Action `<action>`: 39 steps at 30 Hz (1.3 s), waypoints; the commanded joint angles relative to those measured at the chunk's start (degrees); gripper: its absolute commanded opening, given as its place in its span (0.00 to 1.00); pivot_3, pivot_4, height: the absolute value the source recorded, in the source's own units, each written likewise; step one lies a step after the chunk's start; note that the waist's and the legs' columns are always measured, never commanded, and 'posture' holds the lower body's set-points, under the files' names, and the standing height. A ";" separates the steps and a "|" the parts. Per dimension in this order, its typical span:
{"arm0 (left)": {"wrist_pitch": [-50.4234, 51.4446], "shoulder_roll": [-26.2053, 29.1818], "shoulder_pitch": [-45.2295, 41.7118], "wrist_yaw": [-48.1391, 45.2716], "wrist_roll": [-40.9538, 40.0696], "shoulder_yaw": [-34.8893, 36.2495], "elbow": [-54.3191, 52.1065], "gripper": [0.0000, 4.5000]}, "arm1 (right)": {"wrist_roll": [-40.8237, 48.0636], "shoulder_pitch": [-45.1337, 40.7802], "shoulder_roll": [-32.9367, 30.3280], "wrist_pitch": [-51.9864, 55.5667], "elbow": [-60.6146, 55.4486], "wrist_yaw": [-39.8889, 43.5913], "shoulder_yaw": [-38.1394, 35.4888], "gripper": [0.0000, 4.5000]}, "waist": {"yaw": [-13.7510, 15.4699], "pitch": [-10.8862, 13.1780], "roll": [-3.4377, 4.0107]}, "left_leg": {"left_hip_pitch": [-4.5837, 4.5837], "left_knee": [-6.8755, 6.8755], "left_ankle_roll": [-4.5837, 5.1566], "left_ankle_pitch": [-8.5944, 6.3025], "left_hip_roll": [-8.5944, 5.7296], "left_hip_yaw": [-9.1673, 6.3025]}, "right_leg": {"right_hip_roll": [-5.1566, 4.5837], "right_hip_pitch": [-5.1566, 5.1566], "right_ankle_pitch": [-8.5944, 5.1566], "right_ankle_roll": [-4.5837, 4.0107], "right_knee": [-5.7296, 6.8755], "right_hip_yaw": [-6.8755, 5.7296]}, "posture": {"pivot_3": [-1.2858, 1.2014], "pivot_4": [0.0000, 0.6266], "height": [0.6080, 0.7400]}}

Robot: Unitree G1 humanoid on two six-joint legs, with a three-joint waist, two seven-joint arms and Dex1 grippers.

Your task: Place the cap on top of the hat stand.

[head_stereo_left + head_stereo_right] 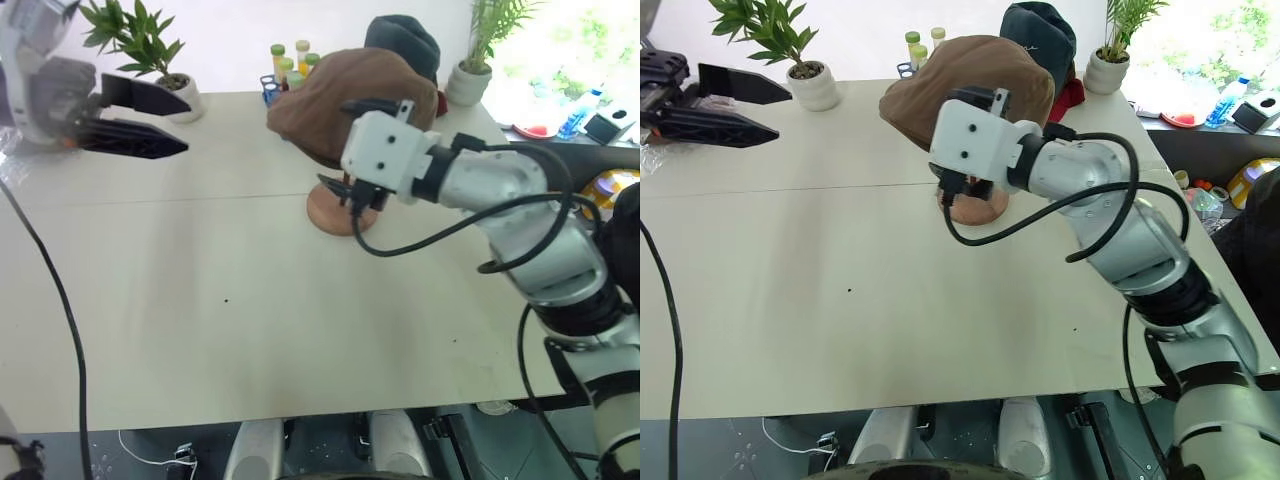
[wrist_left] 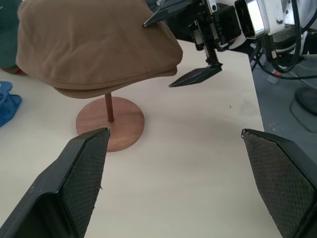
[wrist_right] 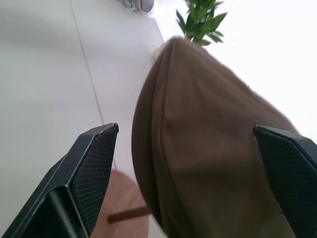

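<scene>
The brown cap (image 1: 330, 105) rests on top of the hat stand, whose thin rod (image 2: 109, 106) rises from a round wooden base (image 2: 111, 121) at the back middle of the table. My right gripper (image 2: 158, 54) is open at the cap's near-right edge. Its upper finger sits against the crown and its lower finger under the brim, and it holds nothing. From the right wrist view, the cap (image 3: 198, 148) lies straight ahead between the two fingers. My left gripper (image 1: 188, 127) hangs open and empty at the far left, pointing towards the stand from well away.
A dark grey hat (image 1: 405, 40) stands just behind the cap, with small bottles (image 1: 290, 60) beside it. Potted plants stand at the back left (image 1: 150, 50) and back right (image 1: 480, 60). A black cable (image 1: 60, 300) hangs across the table's (image 1: 200, 300) left side.
</scene>
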 commanded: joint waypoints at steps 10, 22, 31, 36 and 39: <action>-3.29 0.23 -3.62 -0.20 -1.46 -1.40 1.64 1.00 | -15.02 -2.80 4.57 -15.81 7.70 -1.42 0.94 0.58 | -0.05 0.01 -0.06 | 0.01 0.01 0.00 0.00 0.00 0.00 | 0.00 0.00 0.00 0.00 0.00 0.01 | 0.52 0.24 0.91; -4.70 -0.05 -3.32 -0.20 -0.76 -0.96 2.36 1.00 | -16.90 0.42 2.96 -24.47 8.95 -0.29 -5.68 0.02 | 0.18 0.01 -0.06 | 0.01 0.02 0.00 0.00 0.00 0.00 | 0.01 0.03 0.00 0.01 0.00 0.01 | 0.52 0.24 0.91; -5.71 -0.87 -2.99 -0.20 0.26 -0.10 3.31 1.00 | -13.05 2.44 2.20 -42.07 13.11 -6.12 -16.25 0.02 | 0.04 0.02 -0.08 | 0.04 0.02 0.00 0.00 -0.01 0.00 | 0.01 0.05 0.00 0.01 0.00 0.01 | 0.52 0.24 0.91; -5.56 -0.82 -3.32 -0.20 0.52 0.52 3.18 1.00 | -12.61 0.69 4.25 -45.86 15.77 -6.23 -15.79 0.02 | -0.09 0.03 -0.09 | 0.05 0.02 0.00 0.01 0.00 0.00 | 0.02 0.06 0.00 0.01 0.01 0.02 | 0.52 0.24 0.91; -5.35 -0.99 -3.35 -0.20 0.79 1.18 3.27 1.00 | -15.40 -0.71 5.48 -50.18 17.54 -7.85 -14.59 0.02 | -0.11 0.03 -0.08 | 0.06 0.02 0.00 0.01 0.00 0.00 | 0.02 0.06 0.00 0.01 0.03 0.02 | 0.52 0.24 0.91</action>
